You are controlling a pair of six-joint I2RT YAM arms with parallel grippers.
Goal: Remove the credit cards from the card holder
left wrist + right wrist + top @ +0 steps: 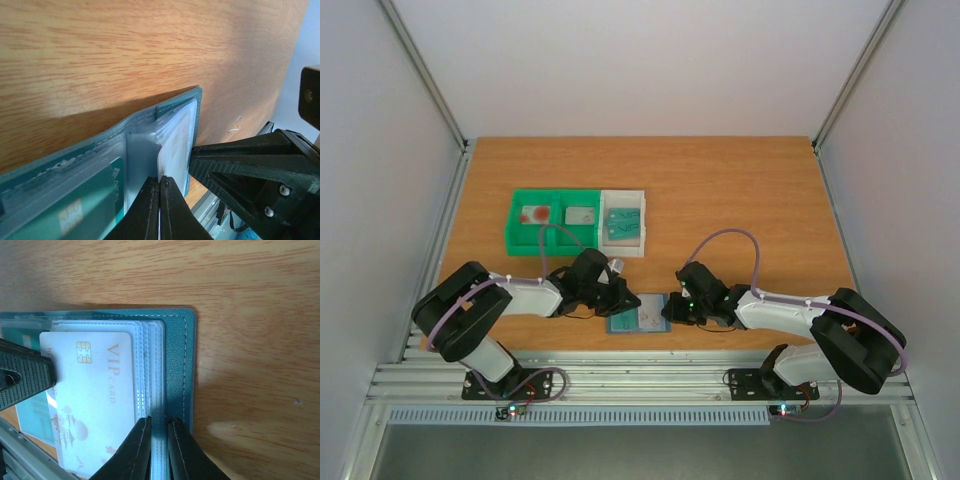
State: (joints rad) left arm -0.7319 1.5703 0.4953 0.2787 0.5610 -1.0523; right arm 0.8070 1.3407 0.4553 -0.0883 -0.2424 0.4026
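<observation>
Lying open close to the middle of the desk's (740, 190) near edge, the card holder (638, 321) sits between the 2 arms, its teal cover flat on the wood and its clear plastic sleeves facing up. The left gripper (623, 303) reaches it from the left edge's side and the right gripper (670, 308) from the right edge's side; both touch the holder.

From the left wrist, the left gripper's fingers (170, 212) are pressed together with only a thin line between them, pinching the edge of a pale VIP card (95, 395). From the right wrist, that card shows a gold chip and red lettering. It lies on top of the sleeve stack, and 1 black finger of the left gripper covers its end toward the left edge.

The right gripper's fingers (141, 447) are nearly together, nipping the stacked sleeve edges at the holder's half nearer the right edge, with the outer finger over the stitched cover. A teal card (75, 210) sits inside a sleeve in the holder's other half.

Farther from the near edge and toward the left edge stands a green tray (512, 228) with 2 compartments, with a white tray (642, 222) touching its right side. A pale card with a red mark (533, 213) lies in the green tray's left compartment, a plain pale card (581, 214) in its right compartment, and a teal-patterned card (621, 224) in the white tray.
</observation>
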